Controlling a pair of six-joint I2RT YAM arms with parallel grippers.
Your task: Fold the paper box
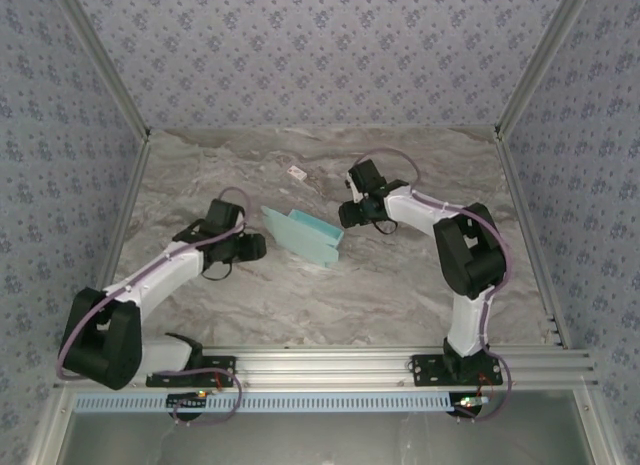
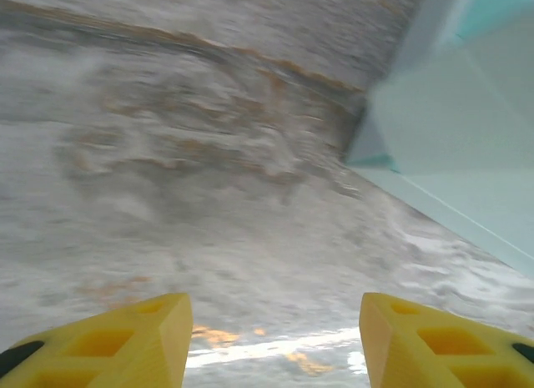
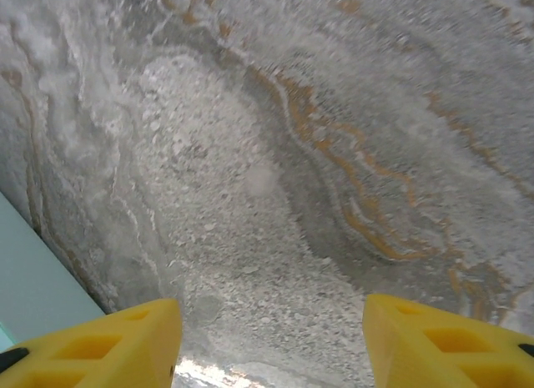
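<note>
The pale blue paper box (image 1: 305,235) lies on the marble table between the two arms, partly folded with one panel raised. My left gripper (image 1: 256,247) sits just left of it, open, with bare table between its yellow fingers (image 2: 125,342). In the left wrist view the paper box (image 2: 455,129) fills the upper right, ahead of the jaws and apart from them. My right gripper (image 1: 347,217) is just right of the box's far end, open over bare marble. A corner of the paper box (image 3: 33,288) shows at the left edge beside its left finger (image 3: 108,346).
A tiny white tag (image 1: 297,172) lies on the table behind the box. Patterned walls close the table on three sides. An aluminium rail (image 1: 330,365) runs along the near edge by the arm bases.
</note>
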